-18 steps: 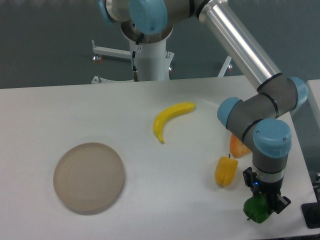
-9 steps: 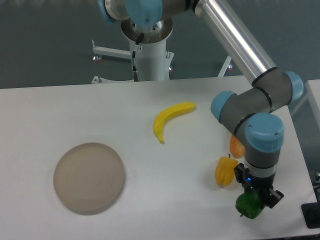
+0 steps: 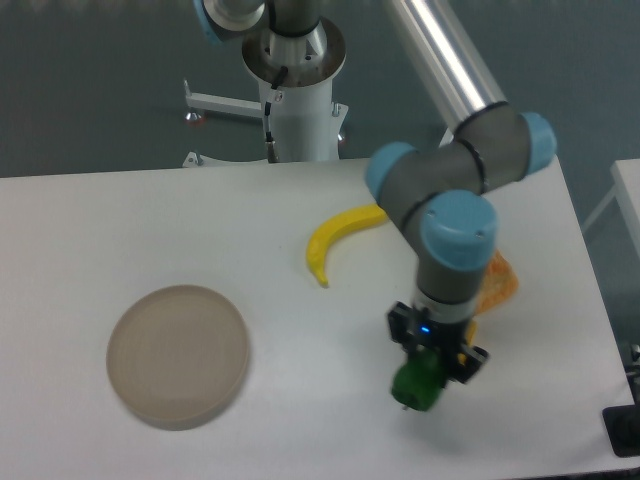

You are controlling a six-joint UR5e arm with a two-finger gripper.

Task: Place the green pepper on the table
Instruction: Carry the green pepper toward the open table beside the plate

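The green pepper (image 3: 418, 383) is a small glossy dark-green pepper held in my gripper (image 3: 430, 368), which is shut on it from above. It hangs well above the white table (image 3: 300, 420), right of centre near the front, clear of the surface. The arm's wrist (image 3: 456, 240) stands straight above it. The yellow pepper is hidden behind the arm.
A yellow banana (image 3: 338, 237) lies at mid table, left of the arm. An orange object (image 3: 496, 282) peeks out to the right of the wrist. A round beige plate (image 3: 178, 352) sits at the front left. The table's right edge is near.
My gripper has carried the green pepper leftward from the table's front right corner toward the middle front. The arm now covers the yellow pepper.
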